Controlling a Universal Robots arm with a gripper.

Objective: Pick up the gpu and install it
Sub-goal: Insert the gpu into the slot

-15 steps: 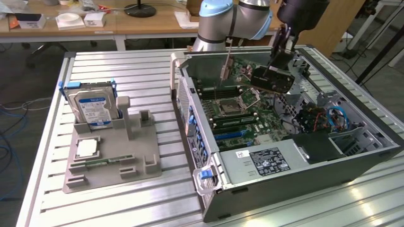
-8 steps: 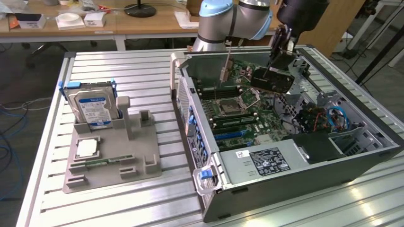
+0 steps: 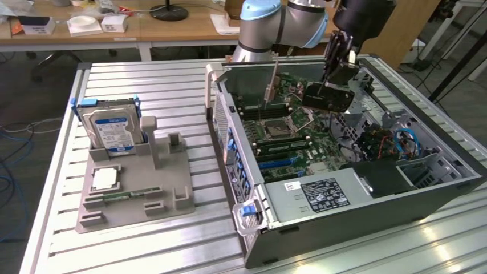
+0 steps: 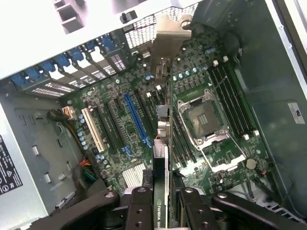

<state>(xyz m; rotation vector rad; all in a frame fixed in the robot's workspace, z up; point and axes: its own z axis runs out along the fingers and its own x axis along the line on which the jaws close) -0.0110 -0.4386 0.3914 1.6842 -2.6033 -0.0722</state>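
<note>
My fingers (image 4: pixel 139 206) are pinched on the gpu (image 4: pixel 162 163), which sticks straight out past them, long side pointing away, over the motherboard (image 4: pixel 192 76) inside the open computer case (image 3: pixel 357 231).

The gpu (image 3: pixel 329 96) hangs over the motherboard (image 3: pixel 283 140) inside the case (image 3: pixel 365 228), with the hard drive (image 3: pixel 113 130) outside.
</note>
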